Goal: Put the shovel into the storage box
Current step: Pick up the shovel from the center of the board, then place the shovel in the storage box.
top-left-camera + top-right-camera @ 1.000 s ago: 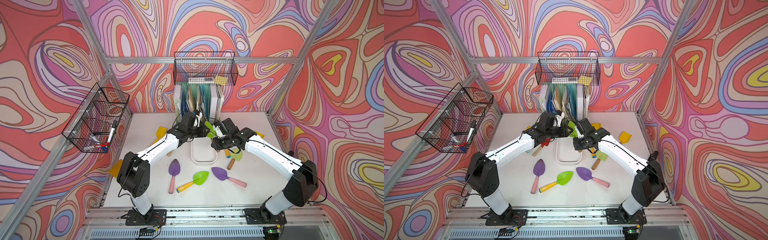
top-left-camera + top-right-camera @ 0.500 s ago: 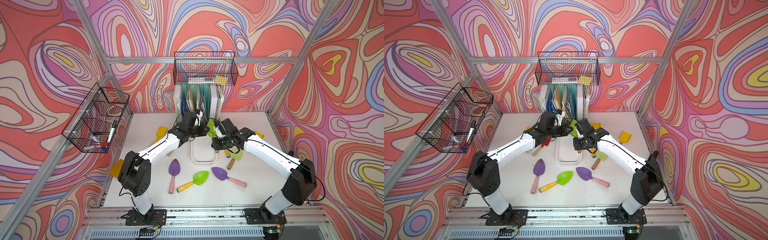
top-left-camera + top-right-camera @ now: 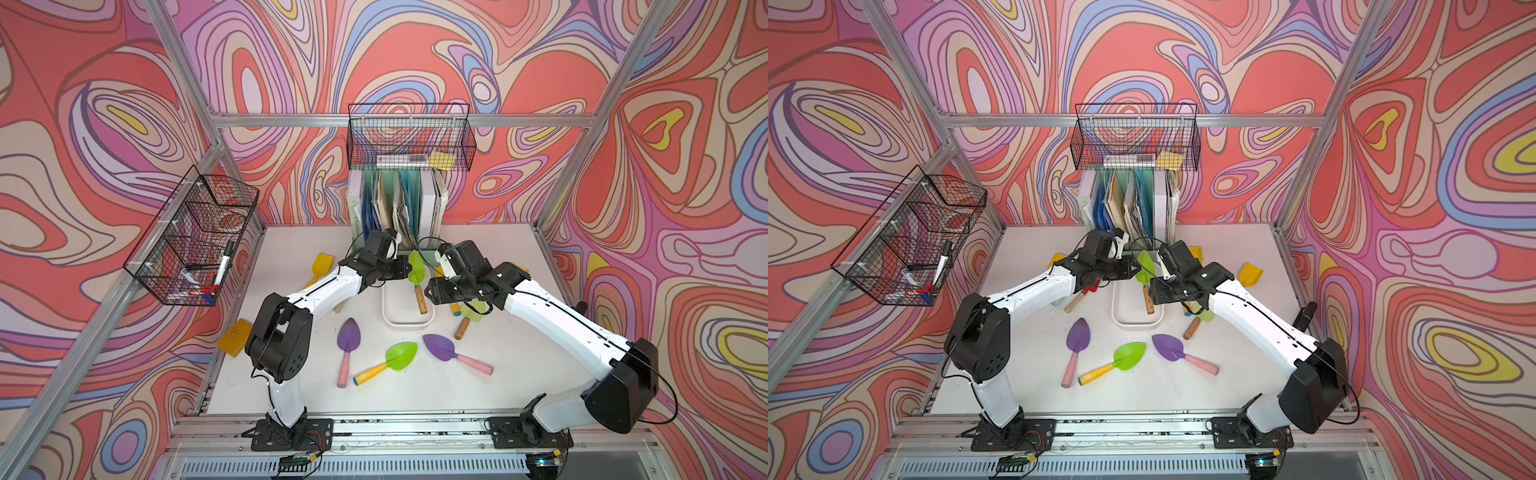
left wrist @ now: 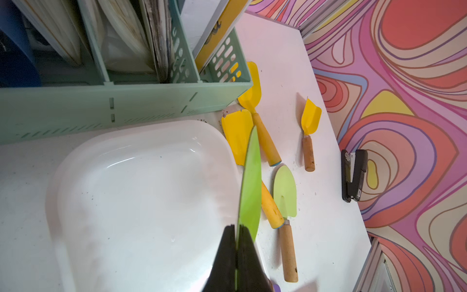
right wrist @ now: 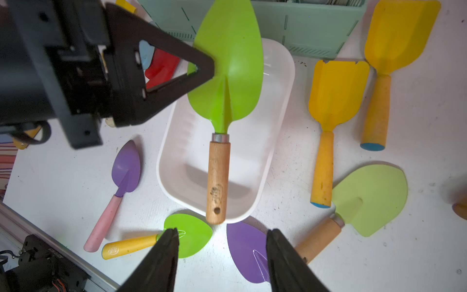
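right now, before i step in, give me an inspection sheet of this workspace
surface: white table, dark specks
job's things: green shovel held by its blade above the box, apparently not touching it; box otherwise empty
clutter: purple shovels, second green shovel, yellow shovels, pale green shovel, stapler, file holder
grippers: left gripper shut on the green shovel's blade; right gripper open, holding nothing, by the handle end
cables: black cable loops off the right arm; snags: nothing seen
surroundings: wire baskets, markers in the side one; patterned walls; people: nothing seen
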Robot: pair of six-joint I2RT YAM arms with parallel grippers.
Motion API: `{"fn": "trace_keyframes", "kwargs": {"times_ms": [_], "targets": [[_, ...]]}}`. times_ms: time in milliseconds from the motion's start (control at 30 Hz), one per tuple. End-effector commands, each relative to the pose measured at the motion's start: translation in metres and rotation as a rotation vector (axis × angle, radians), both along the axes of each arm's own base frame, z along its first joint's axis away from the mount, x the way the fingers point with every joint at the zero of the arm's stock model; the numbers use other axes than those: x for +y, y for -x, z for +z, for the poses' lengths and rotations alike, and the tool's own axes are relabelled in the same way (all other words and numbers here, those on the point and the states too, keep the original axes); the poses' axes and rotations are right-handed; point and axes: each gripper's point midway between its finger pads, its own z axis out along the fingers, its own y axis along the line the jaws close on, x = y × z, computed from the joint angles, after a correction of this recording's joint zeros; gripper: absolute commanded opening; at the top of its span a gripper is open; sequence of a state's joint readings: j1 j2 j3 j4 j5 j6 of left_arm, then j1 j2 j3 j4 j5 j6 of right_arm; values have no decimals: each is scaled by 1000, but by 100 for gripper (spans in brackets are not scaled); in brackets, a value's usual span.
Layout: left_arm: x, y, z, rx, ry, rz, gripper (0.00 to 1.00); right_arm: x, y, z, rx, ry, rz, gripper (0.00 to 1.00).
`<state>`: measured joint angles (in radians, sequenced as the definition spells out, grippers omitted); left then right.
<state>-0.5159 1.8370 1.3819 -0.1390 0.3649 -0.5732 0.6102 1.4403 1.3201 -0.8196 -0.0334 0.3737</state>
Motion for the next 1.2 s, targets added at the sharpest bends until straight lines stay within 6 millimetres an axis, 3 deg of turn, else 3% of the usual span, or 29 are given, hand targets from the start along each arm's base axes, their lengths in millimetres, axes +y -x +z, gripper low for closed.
{"fn": "trace_keyframes", "kwargs": {"times_ms": [0, 367, 833, 1167], "targets": [[0, -8, -3, -2, 2, -25, 0, -11, 12, -5, 15, 14, -30, 56], [-12, -21, -27, 28, 18, -55, 0, -28, 31, -12, 30, 11, -74, 53], [-18, -26, -68, 93, 11, -64, 0, -29, 32, -17, 42, 16, -80, 52], [-18, -26, -83, 145, -19, -64, 0, -27, 32, -22, 55, 15, -76, 51]]}}
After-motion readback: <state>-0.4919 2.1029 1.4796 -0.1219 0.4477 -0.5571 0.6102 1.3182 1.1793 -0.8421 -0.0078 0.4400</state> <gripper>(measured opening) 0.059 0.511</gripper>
